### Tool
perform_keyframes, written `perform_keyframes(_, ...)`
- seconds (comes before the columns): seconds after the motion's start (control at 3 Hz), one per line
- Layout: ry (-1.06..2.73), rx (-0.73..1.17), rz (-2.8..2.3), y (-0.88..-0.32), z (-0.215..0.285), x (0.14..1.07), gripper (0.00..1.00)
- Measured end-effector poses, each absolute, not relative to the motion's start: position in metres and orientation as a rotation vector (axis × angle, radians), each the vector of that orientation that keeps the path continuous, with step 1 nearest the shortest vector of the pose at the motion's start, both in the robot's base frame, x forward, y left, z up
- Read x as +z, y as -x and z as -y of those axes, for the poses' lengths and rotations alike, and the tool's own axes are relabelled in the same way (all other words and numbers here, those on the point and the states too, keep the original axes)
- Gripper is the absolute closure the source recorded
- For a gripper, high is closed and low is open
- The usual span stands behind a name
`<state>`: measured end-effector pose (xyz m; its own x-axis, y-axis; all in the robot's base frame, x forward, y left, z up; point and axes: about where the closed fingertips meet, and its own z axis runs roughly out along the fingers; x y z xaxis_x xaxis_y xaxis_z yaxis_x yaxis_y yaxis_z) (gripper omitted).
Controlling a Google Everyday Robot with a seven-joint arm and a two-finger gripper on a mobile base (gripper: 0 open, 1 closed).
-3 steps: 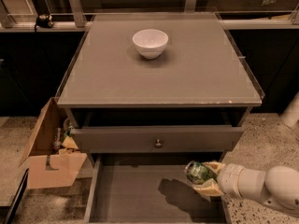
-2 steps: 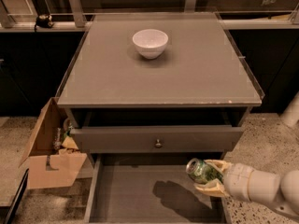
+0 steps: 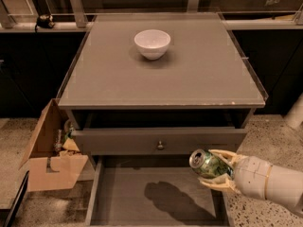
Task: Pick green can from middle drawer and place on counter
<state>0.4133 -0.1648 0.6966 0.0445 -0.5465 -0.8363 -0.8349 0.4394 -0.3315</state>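
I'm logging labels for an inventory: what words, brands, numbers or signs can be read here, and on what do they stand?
No text can be read.
The green can, held by the pincer over the open middle drawer: print too blurred to read.
The white bowl, counter, cardboard box: no text shows.

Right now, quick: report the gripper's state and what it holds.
Gripper: shut on the green can, holding it on its side above the right side of the open middle drawer.
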Motion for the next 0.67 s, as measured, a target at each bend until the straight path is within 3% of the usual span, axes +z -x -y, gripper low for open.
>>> perform_keyframes(0.67,1.233,0.277,-1.552,-0.4291,0.1537,0.736,1.0)
